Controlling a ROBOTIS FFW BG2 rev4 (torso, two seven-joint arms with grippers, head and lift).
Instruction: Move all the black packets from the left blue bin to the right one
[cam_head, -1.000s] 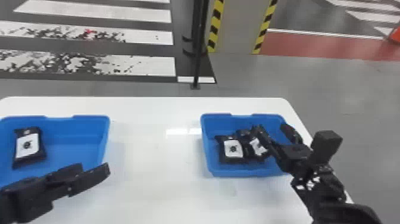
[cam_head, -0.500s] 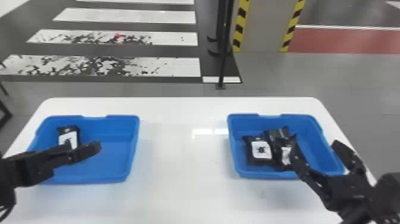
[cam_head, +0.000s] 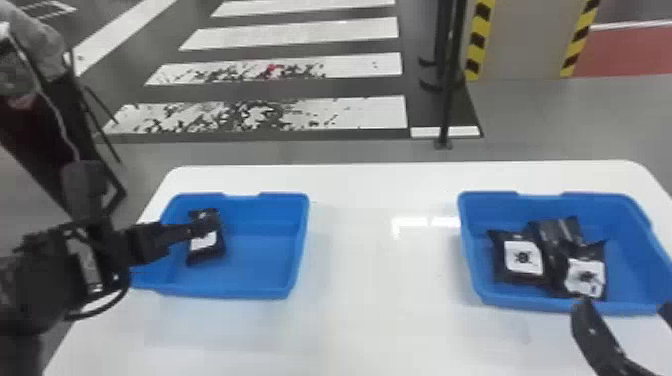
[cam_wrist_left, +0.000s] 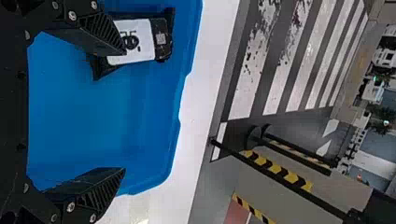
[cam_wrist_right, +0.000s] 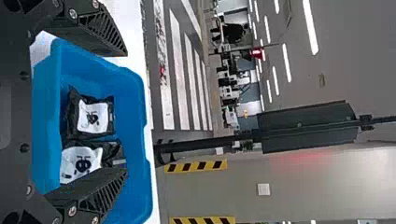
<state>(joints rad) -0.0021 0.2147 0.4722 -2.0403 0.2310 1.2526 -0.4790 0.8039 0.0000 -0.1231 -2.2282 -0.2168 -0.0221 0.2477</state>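
Note:
My left gripper (cam_head: 200, 227) is over the left blue bin (cam_head: 260, 294), in front of a black packet (cam_head: 204, 243) with a white label. In the left wrist view the left gripper (cam_wrist_left: 125, 109) stands wide open, one finger overlapping the packet (cam_wrist_left: 140, 42), nothing held. The right blue bin (cam_head: 525, 302) holds several black packets, a labelled one (cam_head: 523, 257) beside another (cam_head: 586, 275), with a dark one (cam_head: 555, 232) behind. My right gripper (cam_head: 622, 305) is at that bin's near edge; the right wrist view shows the right gripper (cam_wrist_right: 126, 112) wide open and without a packet.
Both bins stand on a white table (cam_head: 375, 270), whose bare surface lies between them. A black pole (cam_head: 446, 100) rises from the floor beyond the table's far edge.
The head view has swung left. My left gripper has come over the packet in the left bin. The right gripper has drawn back from the packets toward the near side of the right bin.

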